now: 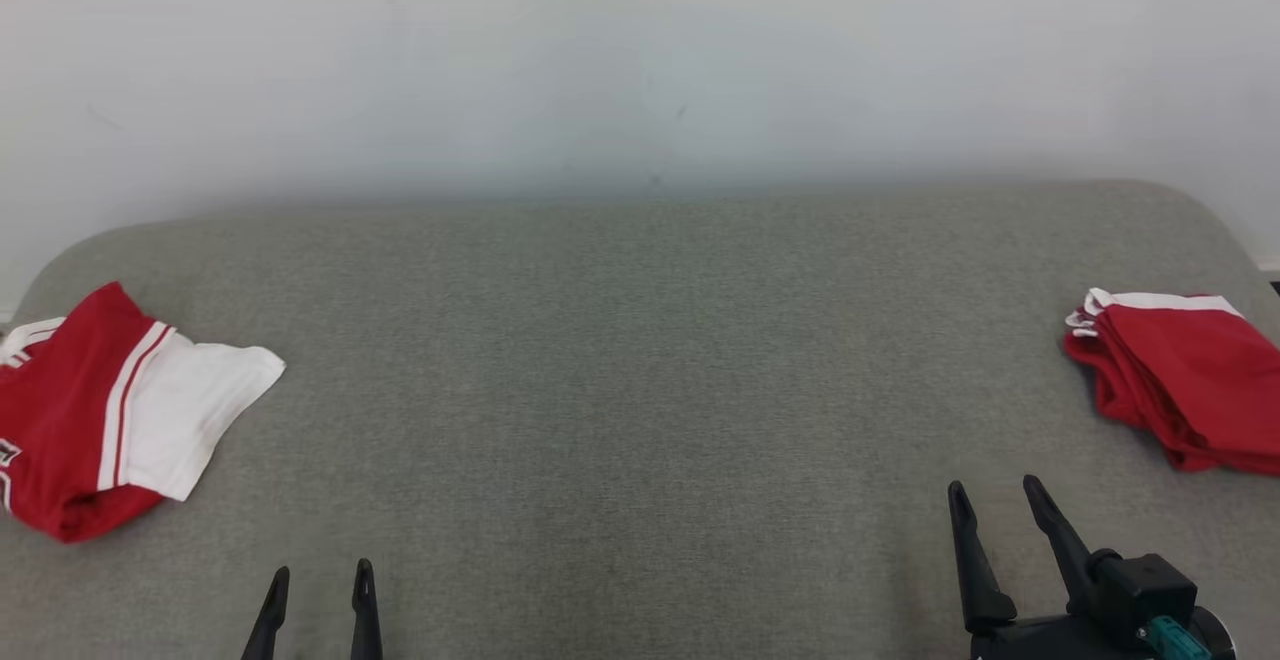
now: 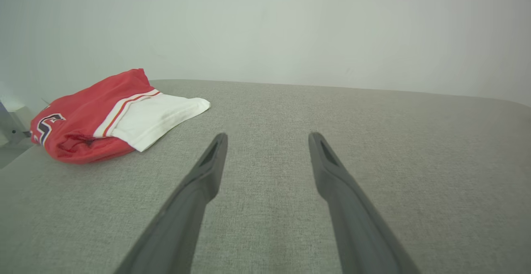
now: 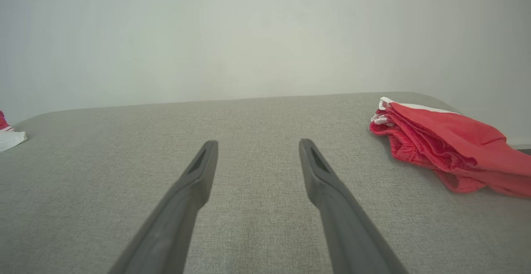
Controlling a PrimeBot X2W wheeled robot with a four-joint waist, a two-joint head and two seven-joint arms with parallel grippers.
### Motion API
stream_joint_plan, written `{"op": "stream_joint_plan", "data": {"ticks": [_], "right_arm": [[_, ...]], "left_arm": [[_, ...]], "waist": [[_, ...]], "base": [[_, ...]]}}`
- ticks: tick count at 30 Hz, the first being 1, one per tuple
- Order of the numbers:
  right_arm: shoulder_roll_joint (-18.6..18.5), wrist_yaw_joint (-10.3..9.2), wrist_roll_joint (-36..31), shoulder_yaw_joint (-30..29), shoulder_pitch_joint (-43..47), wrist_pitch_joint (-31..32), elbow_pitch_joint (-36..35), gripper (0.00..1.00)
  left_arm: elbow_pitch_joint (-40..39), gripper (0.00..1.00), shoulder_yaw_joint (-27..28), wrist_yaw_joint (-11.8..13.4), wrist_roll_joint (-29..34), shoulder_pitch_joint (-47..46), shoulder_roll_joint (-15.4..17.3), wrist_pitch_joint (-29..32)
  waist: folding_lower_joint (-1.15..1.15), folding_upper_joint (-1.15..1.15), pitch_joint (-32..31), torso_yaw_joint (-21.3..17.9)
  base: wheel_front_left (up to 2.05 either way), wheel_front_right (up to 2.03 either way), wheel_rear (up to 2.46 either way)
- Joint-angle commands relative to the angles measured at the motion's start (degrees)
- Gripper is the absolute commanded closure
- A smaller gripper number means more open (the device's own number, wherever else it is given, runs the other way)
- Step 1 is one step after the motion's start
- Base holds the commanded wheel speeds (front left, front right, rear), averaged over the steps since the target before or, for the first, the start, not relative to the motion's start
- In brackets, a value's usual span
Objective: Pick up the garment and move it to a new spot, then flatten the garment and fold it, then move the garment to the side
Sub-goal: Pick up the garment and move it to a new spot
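The left gripper (image 1: 320, 585) and right gripper (image 1: 995, 500) hang low over the grey table (image 1: 640, 360), fingers spread, holding nothing. A bunched red-and-white garment (image 1: 110, 410) lies at the table's left end, and a folded red garment (image 1: 1190, 380) at its right.

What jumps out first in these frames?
Two splashes of red on the grey fabric surface: a loosely folded red-and-white jersey at its left edge, and a stack of folded red garments with white trim at the right edge. Nearer the camera, the left gripper and right gripper sit low over the bare middle, both open and holding nothing.
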Motion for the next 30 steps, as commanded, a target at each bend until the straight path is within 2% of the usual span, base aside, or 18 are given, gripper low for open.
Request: {"op": "stream_joint_plan", "data": {"ticks": [1, 6, 26, 30], "right_arm": [[-0.01, -0.12, -0.34, 0.23, 0.46, 0.12, -0.18, 0.0], [0.1, -0.12, -0.34, 0.41, 0.88, 0.33, -0.74, 0.0], [1.92, -0.12, 0.55, 5.31, -1.04, -0.08, 0.06, 0.0], [2.2, -0.12, 0.73, 5.55, -1.17, -0.2, 0.64, 0.0]], "left_arm": [[0.06, 0.0, 0.17, 0.18, 0.59, 0.27, -0.08, -0.19], [-0.18, 0.0, 0.35, 0.19, 0.76, 0.41, -0.08, -0.2], [-1.12, 0.0, 2.52, 0.02, 1.33, 1.56, -0.1, -0.19], [-1.32, 0.0, 3.06, -0.24, 1.71, 1.63, -0.1, -0.19]], "waist": [[0.0, 0.0, -0.2, 1.07], [0.0, 0.0, -0.41, 5.01], [0.0, 0.0, 0.11, 25.8], [0.0, 0.0, 0.12, 27.7]], "base": [[0.0, 0.0, 0.0], [0.0, 0.0, 0.0], [0.0, 0.0, 0.0], [0.0, 0.0, 0.0]]}}
